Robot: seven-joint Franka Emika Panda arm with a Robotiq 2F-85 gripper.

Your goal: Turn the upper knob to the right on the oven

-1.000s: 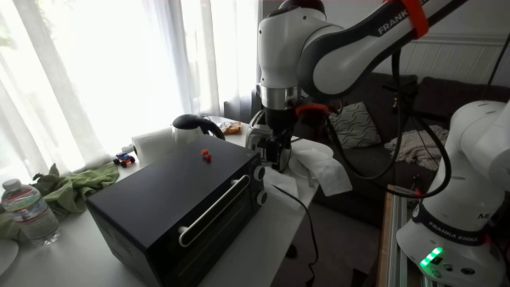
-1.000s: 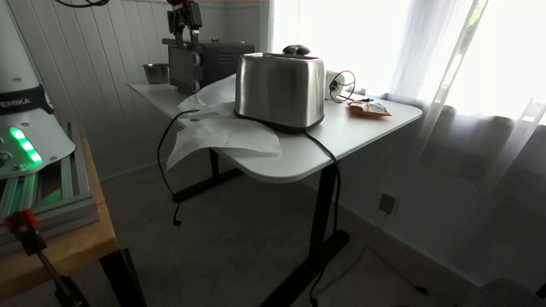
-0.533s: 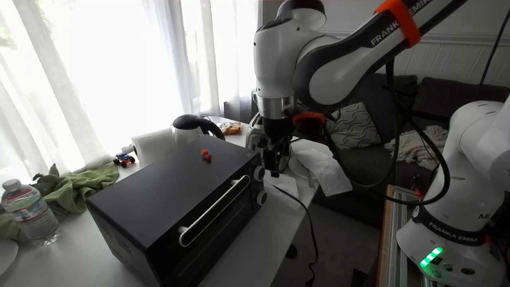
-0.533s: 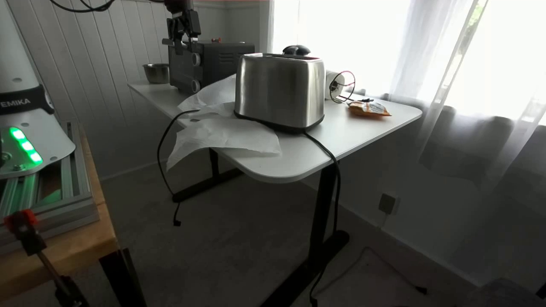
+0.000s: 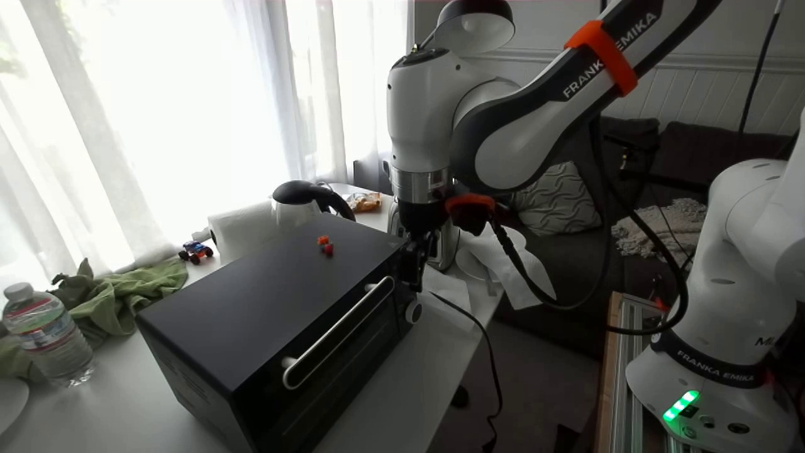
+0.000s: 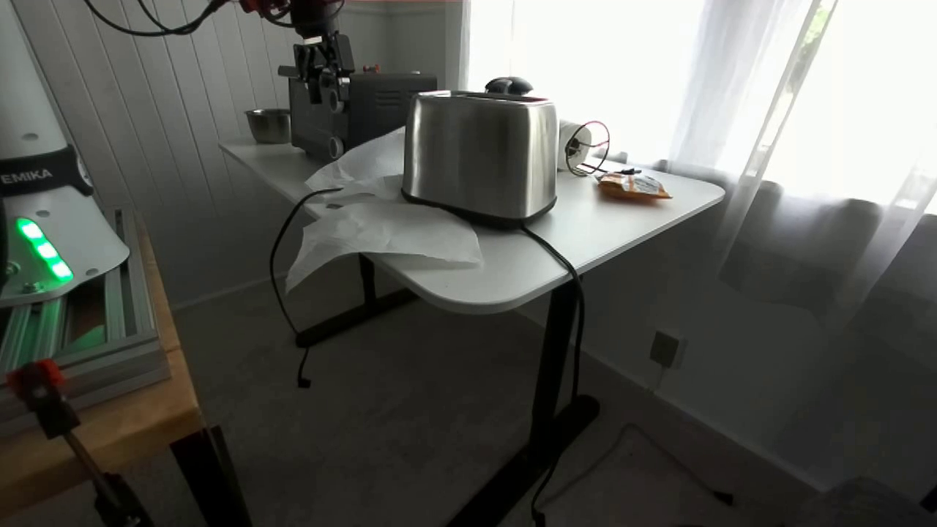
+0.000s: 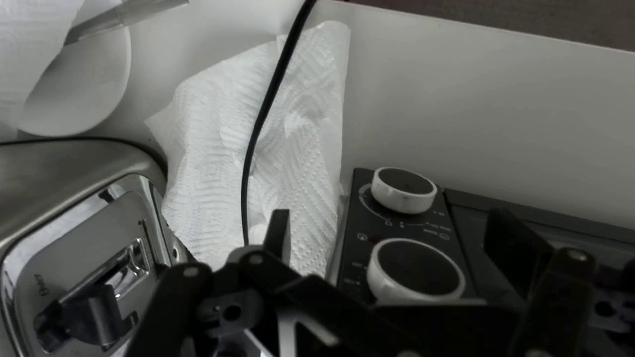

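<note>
The black oven (image 5: 270,289) stands on the white table, with its two white-rimmed knobs beside the door. In the wrist view the upper knob (image 7: 416,270) is nearer, and the lower knob (image 7: 404,188) lies beyond it. The upper knob also shows in an exterior view (image 6: 337,100), partly behind the gripper; elsewhere the gripper hides it. The lower knob shows in an exterior view (image 5: 413,311). My gripper (image 7: 392,230) is open and empty, its fingers spread on either side of the upper knob. I cannot tell whether they touch it. The gripper (image 5: 412,277) points down in front of the panel.
A steel toaster (image 6: 479,157) stands close to the gripper. Paper towels (image 7: 297,124) and a black cord (image 7: 263,114) lie beside the oven. The door handle (image 5: 339,333) sticks out of the oven front. A small red-orange toy (image 5: 325,245) sits on top.
The arm has come down and closer to the oven. The gripper has moved from near the toaster to the upper knob, which it now covers in an exterior view. The oven has not moved.
</note>
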